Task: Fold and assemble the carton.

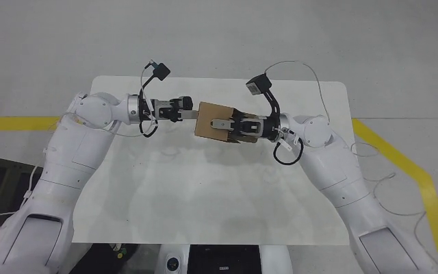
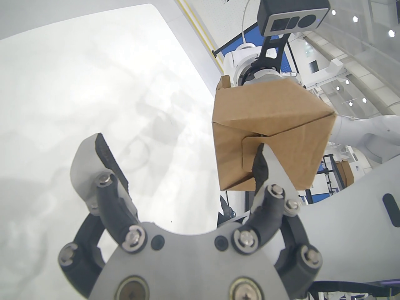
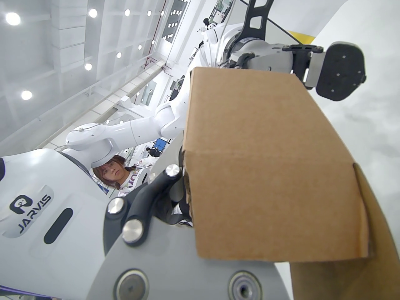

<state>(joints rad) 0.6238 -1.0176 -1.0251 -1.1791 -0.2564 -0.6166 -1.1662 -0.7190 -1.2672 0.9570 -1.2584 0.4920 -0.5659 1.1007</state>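
The carton [image 1: 207, 118] is held up off the table [image 1: 205, 198], over its far middle part. Its long axis runs left to right and is slightly skewed, with the right end a little nearer. The folded-shut end points left, toward the left gripper [image 1: 186, 105]. The end with loose flaps points right, toward the arm that carries it. The right gripper [image 1: 219, 125] is clamped on the carton's upper wall, with one finger lying along the top face (its partner is hidden by the cardboard). The left gripper sits just at the carton's left end with its fingers spread wide, grasping nothing. In the left wrist view one fingertip [image 2: 264, 157] touches the tab tucked into the closed end, while the other finger [image 2: 104, 154] stands well clear of the cardboard, over the table.
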